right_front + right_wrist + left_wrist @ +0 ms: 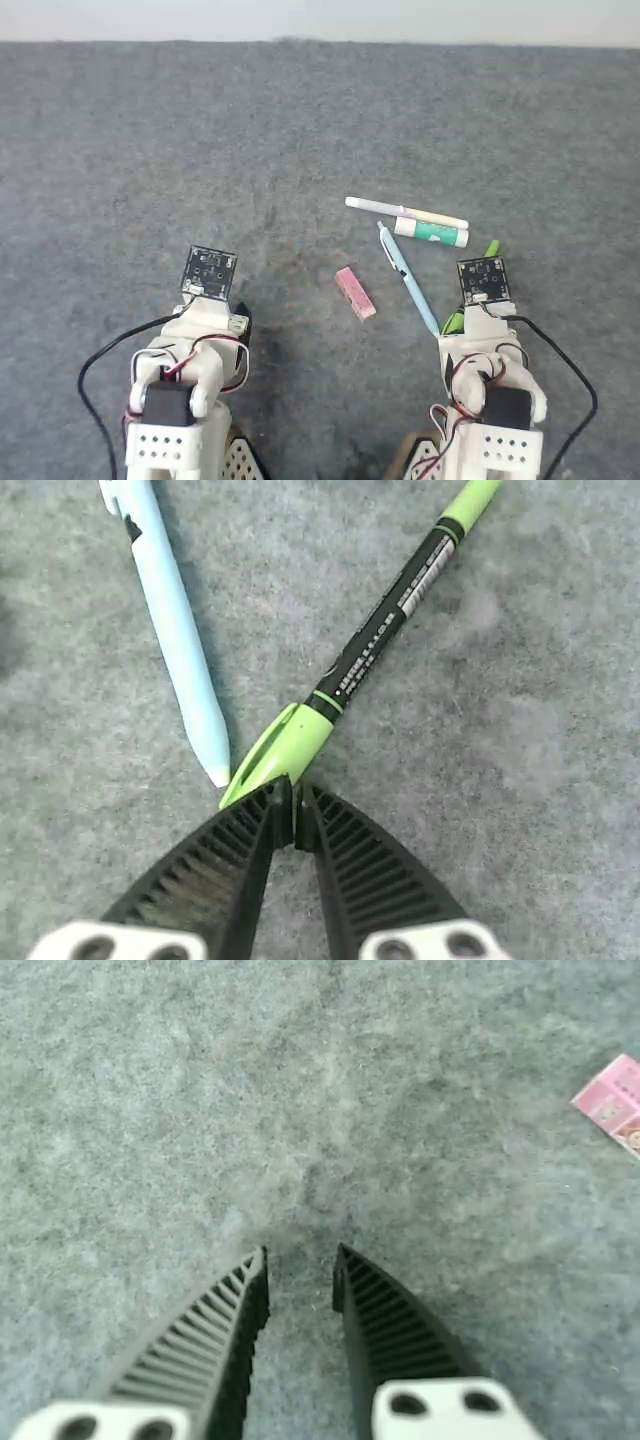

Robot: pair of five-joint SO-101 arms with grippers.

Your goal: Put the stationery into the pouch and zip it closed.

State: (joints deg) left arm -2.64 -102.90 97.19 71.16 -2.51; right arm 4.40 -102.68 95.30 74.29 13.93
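Several stationery items lie on the grey carpet right of centre: a pink eraser point(355, 292), a light blue pen point(408, 278), a white-and-green glue stick point(432, 232) and a thin cream pen point(405, 212). A green-and-black marker point(385, 640) lies partly under the right arm, beside the light blue pen point(175, 630). My right gripper point(295, 792) is shut, its tips touching the marker's green cap end; whether it pinches the cap I cannot tell. My left gripper point(300, 1257) hovers low over bare carpet, open a little with nothing between its fingers. The eraser point(615, 1105) lies off to its side.
Grey carpet point(150, 150) covers the whole table, up to a pale wall along the far edge. Both arm bases and their black cables point(95, 370) sit at the near edge. Bare carpet stretches to the left and far side.
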